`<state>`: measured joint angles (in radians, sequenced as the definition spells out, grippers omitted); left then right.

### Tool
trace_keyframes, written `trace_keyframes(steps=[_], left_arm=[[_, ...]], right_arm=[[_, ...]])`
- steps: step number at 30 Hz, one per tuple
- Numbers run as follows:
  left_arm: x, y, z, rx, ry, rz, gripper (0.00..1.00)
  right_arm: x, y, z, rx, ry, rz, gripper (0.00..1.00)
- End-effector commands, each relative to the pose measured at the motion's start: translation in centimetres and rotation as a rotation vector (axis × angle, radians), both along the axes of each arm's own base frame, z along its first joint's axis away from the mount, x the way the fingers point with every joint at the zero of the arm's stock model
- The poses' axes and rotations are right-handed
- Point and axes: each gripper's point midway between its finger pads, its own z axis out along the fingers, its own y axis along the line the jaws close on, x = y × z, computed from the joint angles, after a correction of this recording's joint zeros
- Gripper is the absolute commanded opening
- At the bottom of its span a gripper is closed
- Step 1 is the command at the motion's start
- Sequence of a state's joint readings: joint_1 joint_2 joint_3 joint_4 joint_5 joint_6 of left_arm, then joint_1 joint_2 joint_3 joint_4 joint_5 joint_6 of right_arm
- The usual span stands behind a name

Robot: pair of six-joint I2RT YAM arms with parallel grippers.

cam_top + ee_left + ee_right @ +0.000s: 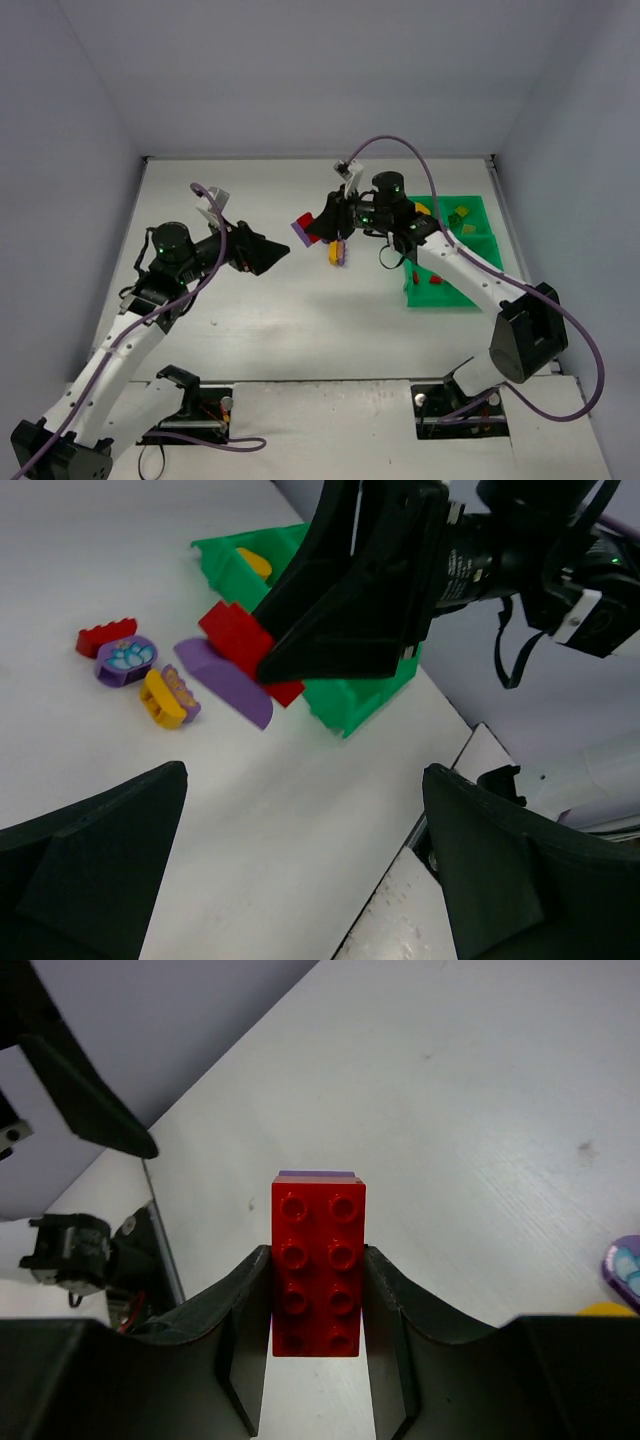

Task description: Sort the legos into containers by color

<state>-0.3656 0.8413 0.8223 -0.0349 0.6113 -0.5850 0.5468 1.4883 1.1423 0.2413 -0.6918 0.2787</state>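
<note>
The right end effector (318, 1260) pinches a red brick (318, 1222) by its long sides, studs facing the wrist camera. A flat purple piece (225, 680) sits against the brick's underside, and only its edge shows past the brick's far end in the right wrist view. The pair hangs left of the tray (478, 212), near the middle of the desk (250, 320). The purple piece does not touch the desk.

Just beside the held brick, on the desk, lie a yellow brick (160, 702) touching a small purple one (184, 692), a round purple piece (127, 660) and a small red brick (105, 635), which sits against the round piece.

The tray sits at the right of the desk under the right arm. Yellow bricks lie in its far compartments and a red one (435, 280) in a near compartment.

The left end effector (262, 252) is spread wide and holds nothing. It points toward the held brick from the left, a little apart from it.
</note>
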Motion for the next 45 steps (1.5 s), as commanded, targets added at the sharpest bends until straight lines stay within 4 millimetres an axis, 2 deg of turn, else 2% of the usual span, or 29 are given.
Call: trace_keyframes(steps=[1, 10, 18, 29, 32, 37, 40, 45], left_arm=[[-0.4, -1.9, 5.3, -0.108, -0.199, -0.141, 0.96], [1.1, -2.8, 5.9, -0.138, -0.202, -0.152, 0.96], [1.1, -4.0, 7.4, -0.235, -0.202, -0.232, 0.96], [2.0, -4.9, 6.6, -0.267, -0.151, -0.268, 0.94], [2.0, -5.0, 6.8, -0.279, -0.157, -0.279, 0.89], [2.1, -5.1, 7.1, -0.293, -0.166, -0.287, 0.71], [2.0, -5.3, 7.1, -0.301, -0.166, -0.303, 0.63], [2.0, -5.5, 7.3, -0.308, -0.174, -0.319, 0.62]], right_arm=[[-2.8, 1.0, 6.1, 0.167, -0.129, 0.151, 0.0], [-3.7, -0.6, 8.6, 0.254, -0.148, 0.199, 0.0], [-4.3, -1.0, 9.7, 0.292, -0.167, 0.223, 0.0], [-5.0, -0.9, 10.8, 0.331, -0.18, 0.255, 0.0], [-5.0, -0.9, 10.9, 0.336, -0.178, 0.256, 0.0], [-5.2, -0.7, 11.1, 0.361, -0.176, 0.278, 0.0], [-5.1, -0.6, 11.1, 0.37, -0.167, 0.283, 0.0], [-5.3, -0.5, 11.2, 0.384, -0.16, 0.303, 0.0]])
